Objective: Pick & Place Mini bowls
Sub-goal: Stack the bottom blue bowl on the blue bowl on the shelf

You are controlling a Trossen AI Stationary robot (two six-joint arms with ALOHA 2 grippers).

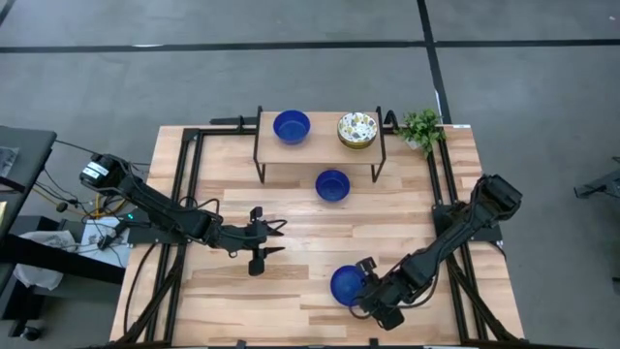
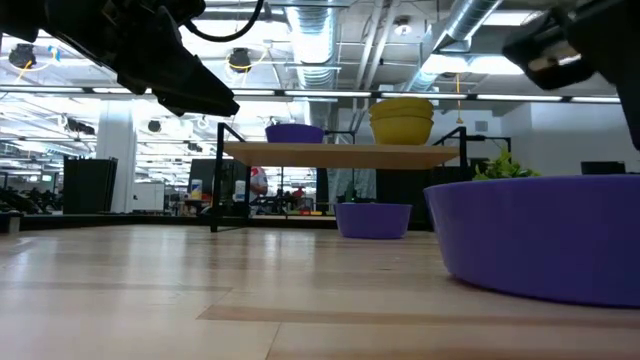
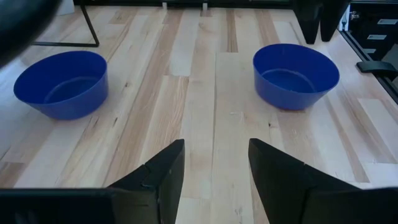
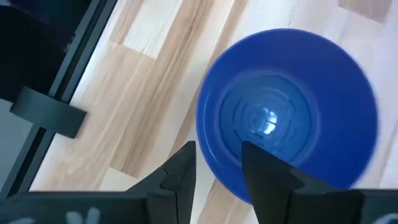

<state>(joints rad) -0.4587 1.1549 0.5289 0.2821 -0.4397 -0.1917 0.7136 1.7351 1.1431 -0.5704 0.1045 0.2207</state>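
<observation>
A blue mini bowl (image 1: 346,285) stands on its base near the table's front edge, with my right gripper (image 1: 367,284) at its right rim. Another blue bowl (image 1: 332,184) sits on the table in front of a low shelf (image 1: 320,150). The shelf bears a third blue bowl (image 1: 291,126) and a stack of speckled bowls (image 1: 357,130). My left gripper (image 1: 275,238) hovers open over bare wood left of centre, pointing toward both table bowls (image 3: 62,84) (image 3: 295,74). My right gripper is partly open at the near blue bowl's rim (image 4: 205,163), one finger (image 4: 183,167) outside the wall and the other (image 4: 261,169) inside. The fingers slant down from the table's right side. The bowl's base stays on the table (image 2: 540,290), level and upright.
A small green potted plant (image 1: 422,128) stands at the far right corner beside the shelf. Black frame rails (image 1: 189,184) run along both sides of the table. Open wood lies between the two arms.
</observation>
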